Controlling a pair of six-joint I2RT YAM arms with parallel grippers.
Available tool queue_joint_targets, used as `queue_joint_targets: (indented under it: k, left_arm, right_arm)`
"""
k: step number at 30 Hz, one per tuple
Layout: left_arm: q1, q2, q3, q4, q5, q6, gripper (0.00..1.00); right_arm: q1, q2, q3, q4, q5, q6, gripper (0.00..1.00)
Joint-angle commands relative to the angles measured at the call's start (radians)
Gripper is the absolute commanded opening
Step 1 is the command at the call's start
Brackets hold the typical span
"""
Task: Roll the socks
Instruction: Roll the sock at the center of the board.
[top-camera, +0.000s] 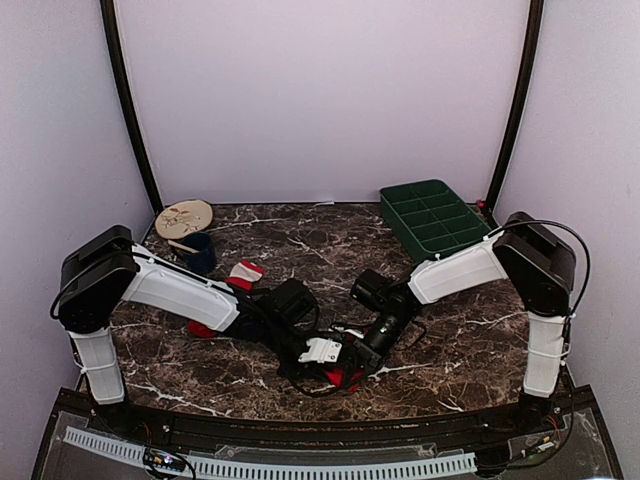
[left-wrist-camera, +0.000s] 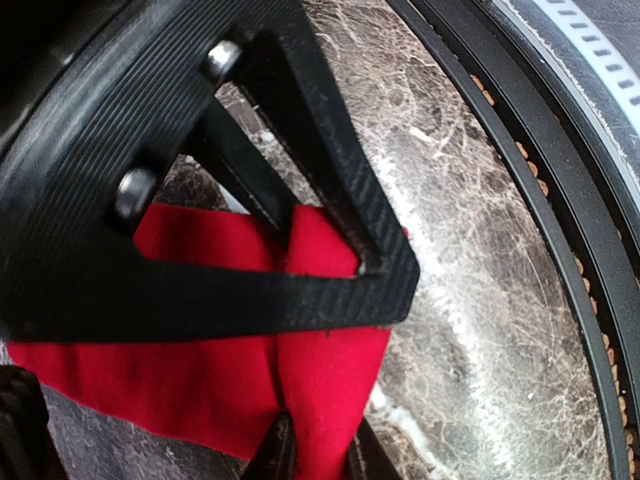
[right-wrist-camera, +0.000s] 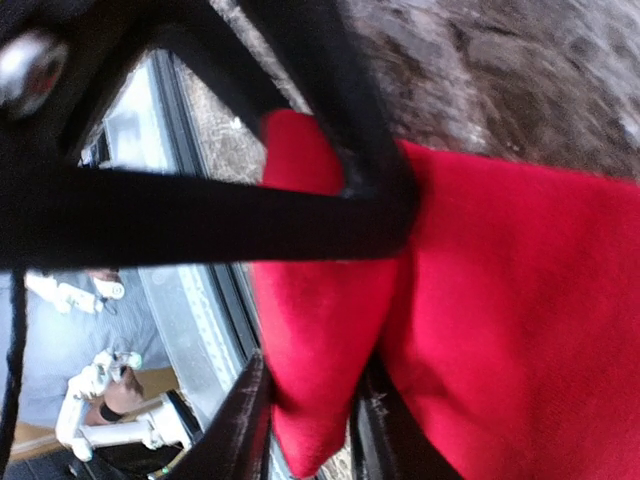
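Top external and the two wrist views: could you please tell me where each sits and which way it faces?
Top external: above and behind the bases, looking down on the table; left arm and right arm show.
Left wrist: on the left arm, looking along the left gripper at the red sock.
Right wrist: likewise, along the right gripper.
Shared: both wrist views show that sock pinched.

Robot lab booth, plain pale walls (top-camera: 320, 100), black poles (top-camera: 128, 110), marble table (top-camera: 300, 240), cable track (top-camera: 300, 466) on its near edge, another white arm (right-wrist-camera: 88, 415) beyond the right fingers (right-wrist-camera: 238, 425)
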Motion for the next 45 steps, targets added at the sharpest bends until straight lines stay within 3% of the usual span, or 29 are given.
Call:
queue_joint_targets:
  k: [1,7,10,12,20,27,32,38,45]
  left_arm:
    - [-0.006,0.008,0.029,-0.110,0.015,0.047,0.15]
    - [-0.004,0.009,0.047,-0.174,0.012,0.069,0.13]
    - [0.000,0.003,0.042,-0.183,-0.001,0.069,0.12]
    - [0.006,-0.005,0.033,-0.192,-0.012,0.068,0.12]
    - [0.044,-0.038,-0.003,-0.229,-0.061,0.056,0.12]
    - [0.051,0.027,0.101,-0.374,-0.003,0.046,0.11]
    - [0.056,0.094,0.191,-0.468,0.082,0.028,0.11]
    - [0.083,0.156,0.275,-0.554,0.175,0.007,0.11]
    - [0.108,0.179,0.289,-0.574,0.240,-0.025,0.11]
  right_arm:
    - [-0.002,-0.032,0.014,-0.020,0.059,0.008,0.30]
    - [-0.013,-0.106,-0.032,0.021,0.126,0.075,0.41]
    - [-0.029,-0.141,-0.068,0.051,0.157,0.114,0.54]
    - [-0.039,-0.166,-0.095,0.069,0.181,0.136,0.58]
    - [-0.066,-0.301,-0.195,0.134,0.373,0.230,0.59]
    - [-0.047,-0.516,-0.299,0.168,0.617,0.311,0.58]
    - [0.060,-0.673,-0.400,0.211,0.854,0.356,0.56]
    - [0.276,-0.768,-0.496,0.302,1.142,0.426,0.54]
    - [0.493,-0.707,-0.510,0.399,1.394,0.428,0.51]
